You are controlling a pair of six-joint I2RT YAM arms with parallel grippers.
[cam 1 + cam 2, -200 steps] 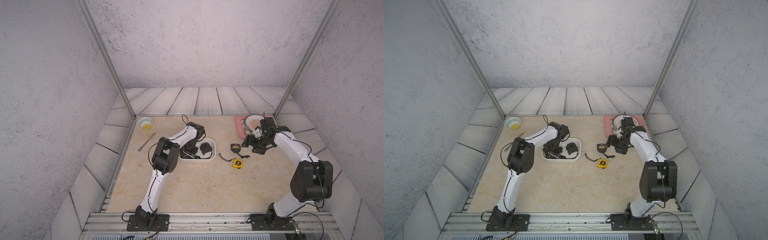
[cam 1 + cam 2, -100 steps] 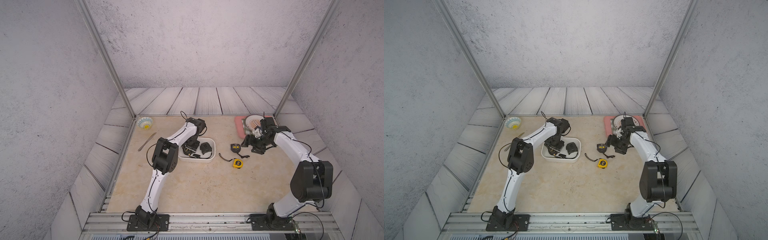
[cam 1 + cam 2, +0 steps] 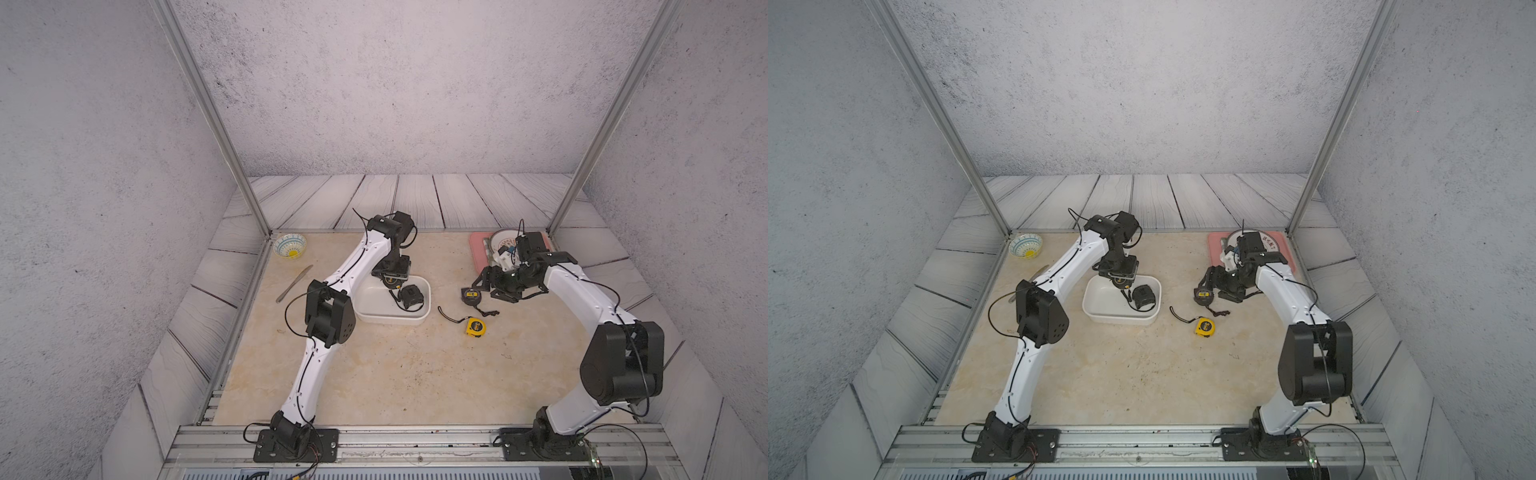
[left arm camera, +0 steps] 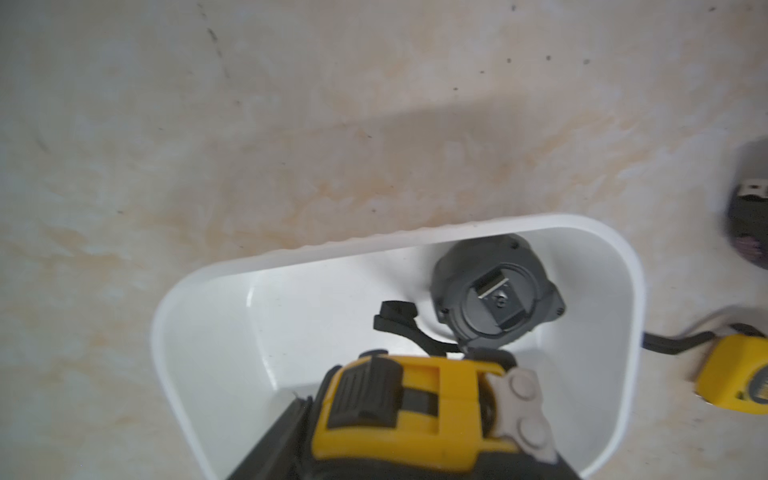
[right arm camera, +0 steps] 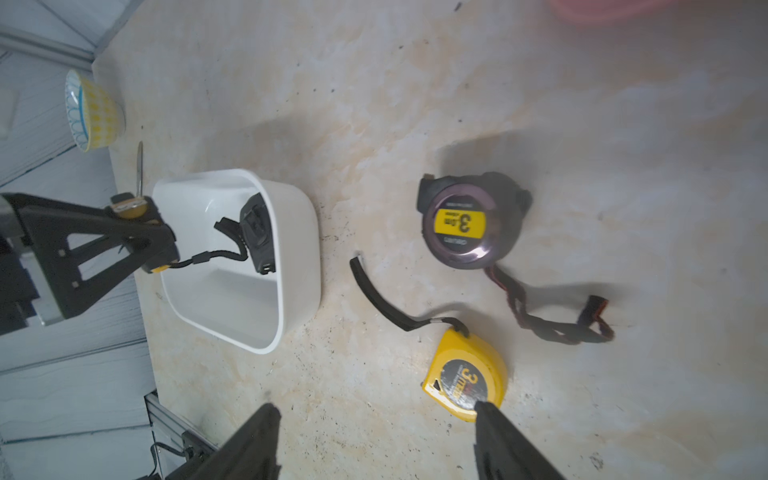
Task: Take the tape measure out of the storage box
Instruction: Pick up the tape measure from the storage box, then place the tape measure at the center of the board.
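My left gripper [image 3: 392,281] is shut on a yellow and black tape measure [image 4: 407,411] and holds it just above the back of the white storage box [image 3: 390,321], with its black strap hanging down into the box. A black tape measure [image 3: 411,296] lies inside against the box's right wall, also in the left wrist view [image 4: 494,299]. To the right of the box, my right gripper [image 3: 488,287] hangs open over the table, nothing between its fingers [image 5: 498,440]. Below it lie a black tape measure with a yellow label [image 5: 469,222] and a yellow tape measure [image 5: 467,378].
A pink tray [image 3: 478,253] carrying a round plate [image 3: 500,241] sits at the back right, behind my right wrist. A patterned bowl [image 3: 290,246] and a table knife [image 3: 294,283] lie at the back left. Frame posts stand at both back corners.
My left gripper has risen out of the box with the yellow and black tape measure and shifted toward the back. The right arm has hardly moved.
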